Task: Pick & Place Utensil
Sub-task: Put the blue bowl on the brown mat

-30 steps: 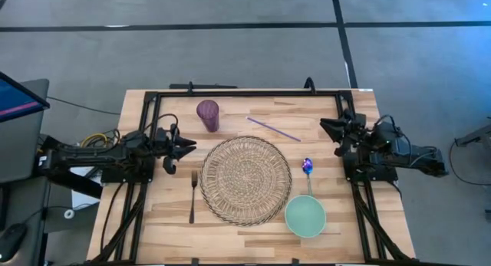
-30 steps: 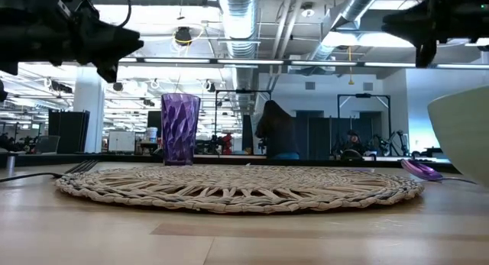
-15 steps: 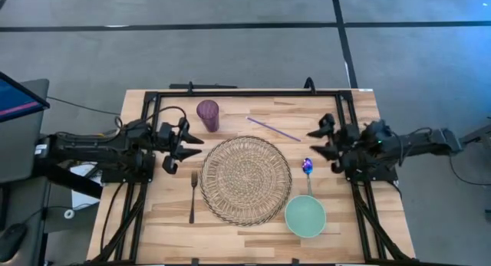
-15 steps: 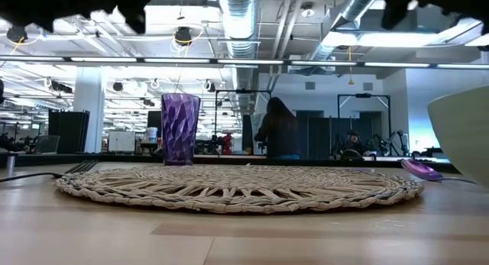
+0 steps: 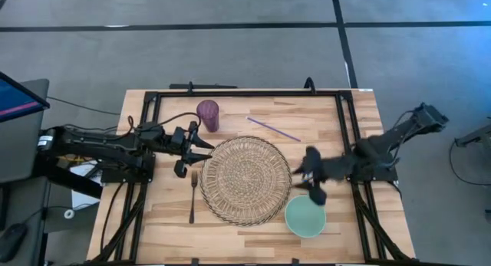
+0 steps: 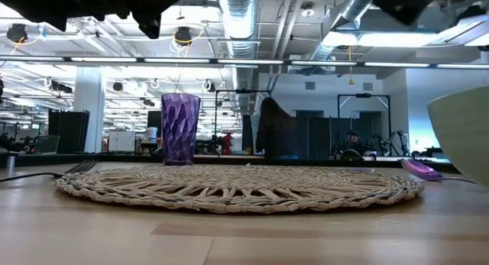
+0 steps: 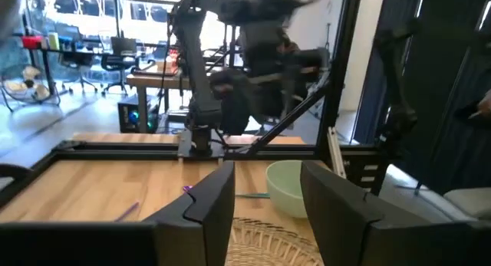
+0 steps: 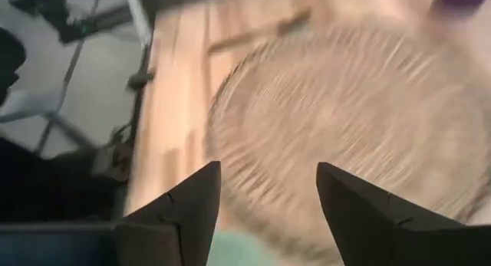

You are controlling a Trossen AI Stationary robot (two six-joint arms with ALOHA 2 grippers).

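The spoon has a shiny purple bowl and lies on the table beside the green bowl. The right claw hangs over it, half open, holding nothing. The left claw is open and empty above the fork.

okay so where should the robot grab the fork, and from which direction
Grip the fork on its thin handle, about midway, coming straight down from above. It lies flat on the table beside the woven mat, tines toward the far edge, so fingers should close across the handle. The left gripper, open, hovers nearest it.
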